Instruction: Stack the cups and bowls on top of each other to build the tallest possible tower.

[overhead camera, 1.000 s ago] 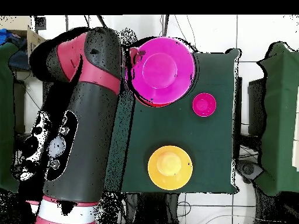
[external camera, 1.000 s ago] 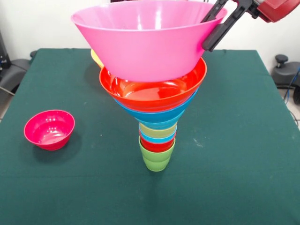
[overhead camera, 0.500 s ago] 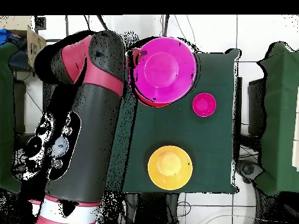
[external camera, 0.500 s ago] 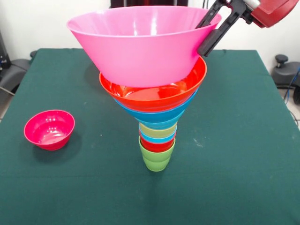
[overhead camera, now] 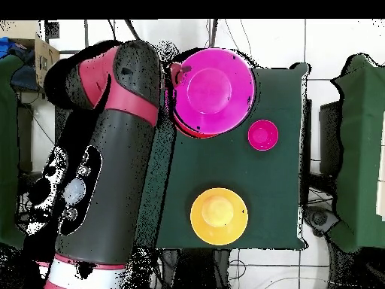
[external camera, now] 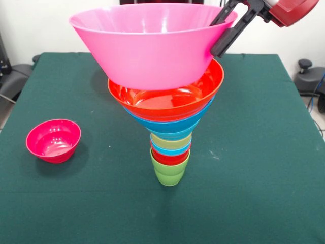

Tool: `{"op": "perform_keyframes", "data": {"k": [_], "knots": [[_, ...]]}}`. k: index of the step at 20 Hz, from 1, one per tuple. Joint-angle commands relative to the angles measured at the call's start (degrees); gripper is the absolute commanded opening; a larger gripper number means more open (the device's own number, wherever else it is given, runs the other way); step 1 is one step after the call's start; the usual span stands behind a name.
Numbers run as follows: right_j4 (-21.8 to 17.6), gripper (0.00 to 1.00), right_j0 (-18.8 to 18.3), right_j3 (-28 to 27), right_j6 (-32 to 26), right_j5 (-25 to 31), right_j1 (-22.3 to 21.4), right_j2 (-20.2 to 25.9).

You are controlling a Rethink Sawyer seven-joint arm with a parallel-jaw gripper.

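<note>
My gripper (external camera: 223,31) pinches the pink bowl's (external camera: 152,48) rim above the tower (external camera: 170,122) mid-tabletop (external camera: 264,168); released off-centre into the red-orange bowl (external camera: 167,99), it might tip the narrow-based stack over.

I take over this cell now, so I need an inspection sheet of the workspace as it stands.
Surface: green table, flat cloth.
Job's things: tower upright on a lime green cup; large pink bowl held over the red-orange bowl; magenta bowl and yellow-orange bowl loose on the table.
Clutter: nothing seen.
Grippers: gripper clamps the pink bowl's rim.
Cables: several on the floor round the table, overhead view.
Surroundings: white wall behind, tiled floor.
</note>
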Motion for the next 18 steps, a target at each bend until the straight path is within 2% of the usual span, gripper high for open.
{"op": "perform_keyframes", "data": {"k": [1, 18], "knots": [[-4.2, 0.0, 1.8, 5.9, 2.2, -1.8, 1.2, 2.7], [-3.7, 0.0, 2.6, 7.5, 3.5, -2.7, 0.9, 2.5]]}}
